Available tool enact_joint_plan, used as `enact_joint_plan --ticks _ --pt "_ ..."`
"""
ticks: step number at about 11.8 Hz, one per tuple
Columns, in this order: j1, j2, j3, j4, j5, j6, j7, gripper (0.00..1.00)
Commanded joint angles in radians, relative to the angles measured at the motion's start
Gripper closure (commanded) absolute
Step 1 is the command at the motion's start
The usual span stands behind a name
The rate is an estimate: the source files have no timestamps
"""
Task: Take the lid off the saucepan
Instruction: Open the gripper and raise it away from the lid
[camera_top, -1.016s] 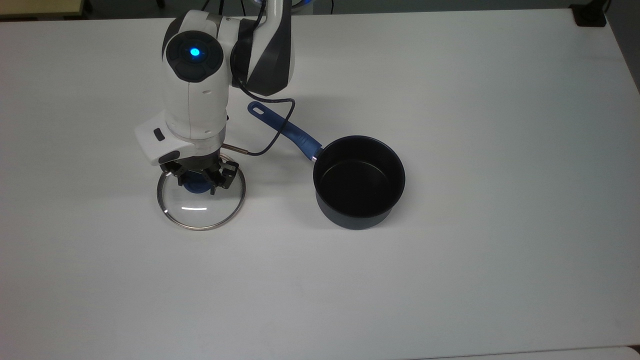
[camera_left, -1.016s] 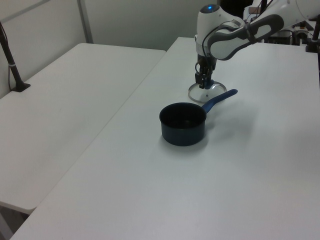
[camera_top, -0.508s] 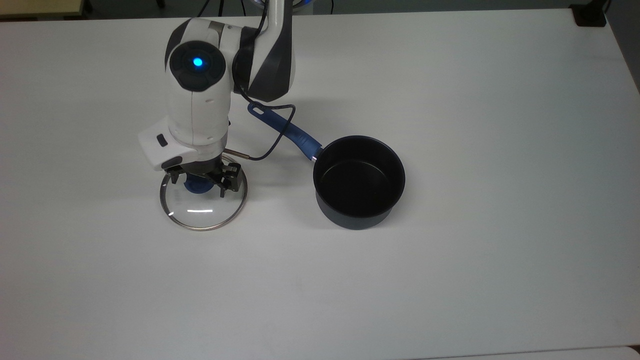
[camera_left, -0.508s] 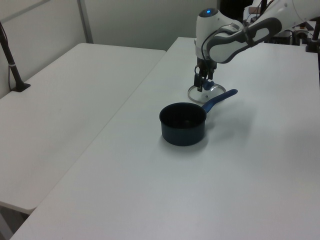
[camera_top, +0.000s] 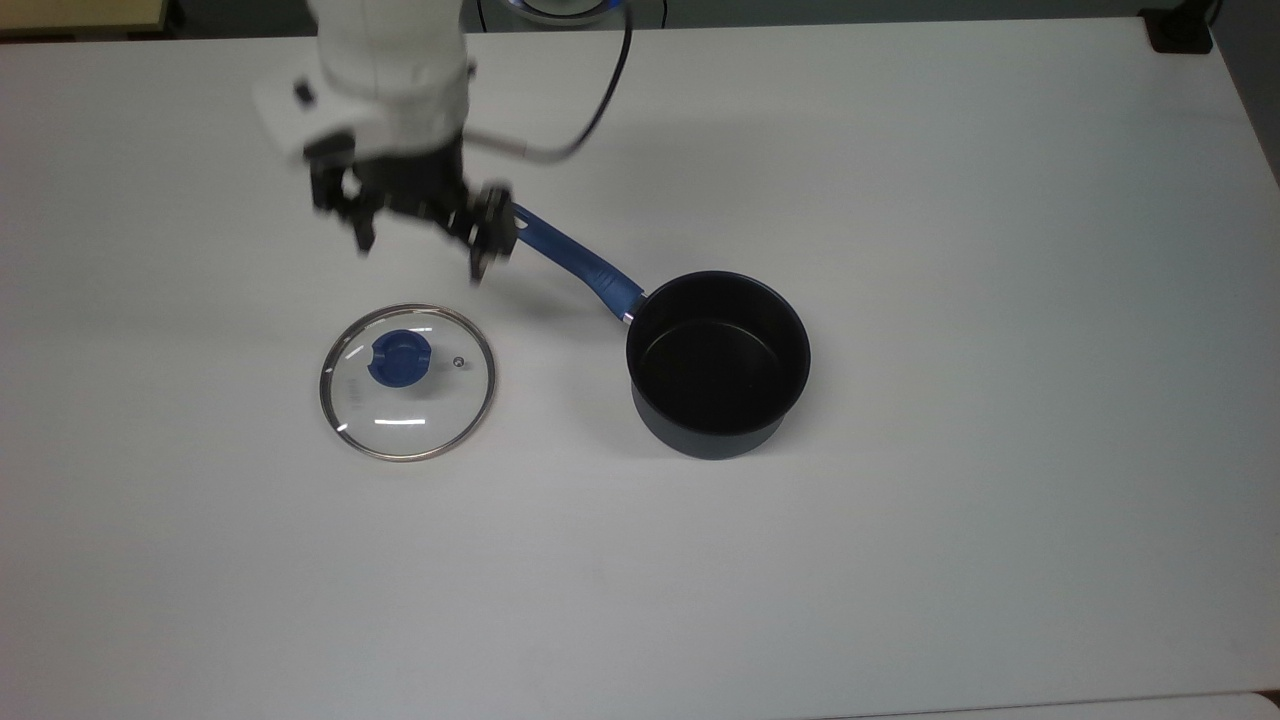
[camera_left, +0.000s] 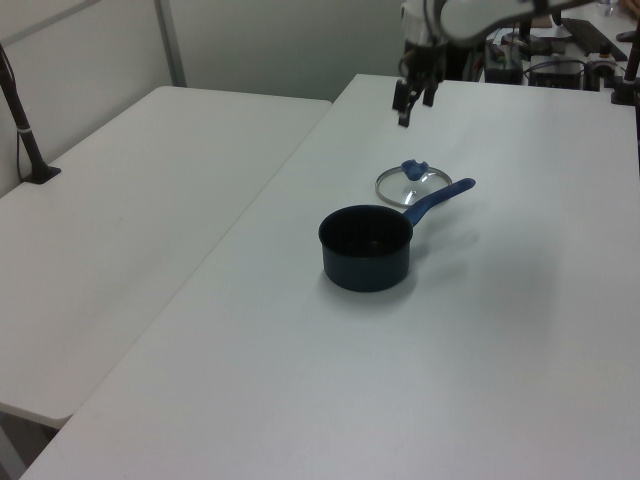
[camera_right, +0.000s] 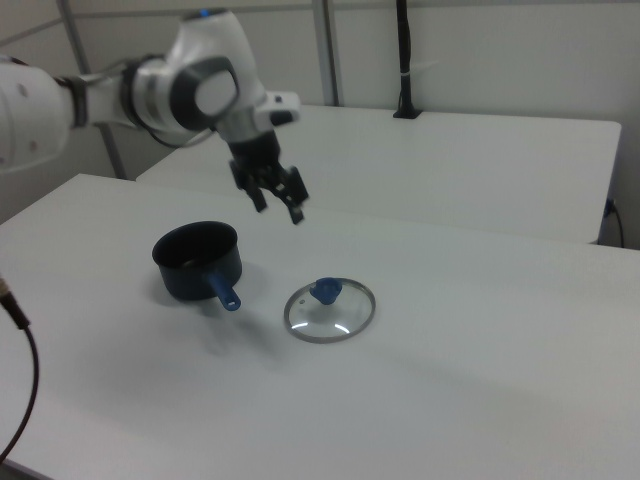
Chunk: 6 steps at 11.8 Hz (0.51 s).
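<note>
The glass lid (camera_top: 407, 395) with its blue knob (camera_top: 400, 358) lies flat on the white table (camera_top: 900, 550), apart from the saucepan (camera_top: 717, 360) and on the top view's left of it. The uncovered pan shows a black inside, and its blue handle (camera_top: 575, 258) points toward the arm. My gripper (camera_top: 420, 255) hangs open and empty well above the table, beyond the lid and near the handle's end. The left view shows the gripper (camera_left: 412, 105) high over the lid (camera_left: 413, 185) and pan (camera_left: 366, 245). In the right view the gripper (camera_right: 280, 208) hovers above the lid (camera_right: 330, 308) and pan (camera_right: 197, 260).
A black cable (camera_top: 590, 120) loops from the wrist over the table. A second white table (camera_left: 120, 230) stands alongside, with a black post (camera_left: 20, 110) clamped to it. Wide bare tabletop lies toward the top view's right and bottom.
The gripper, which was down at the lid's knob, has let go and risen up and away toward the arm's base. The lid stays on the table; the pan has not moved.
</note>
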Motion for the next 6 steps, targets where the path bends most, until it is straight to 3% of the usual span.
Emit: enact_joint_plan --ticks 1,3,6 --pt "0.011 -0.203 0.023 -0.095 0.011 -0.196 -0.063 0.0" --pt "-0.004 -0.257 0.027 -0.092 0.011 -0.285 -0.214 0.0" --pt "-0.021 -0.263 0.026 -0.086 0.011 -0.324 -0.233 0.0"
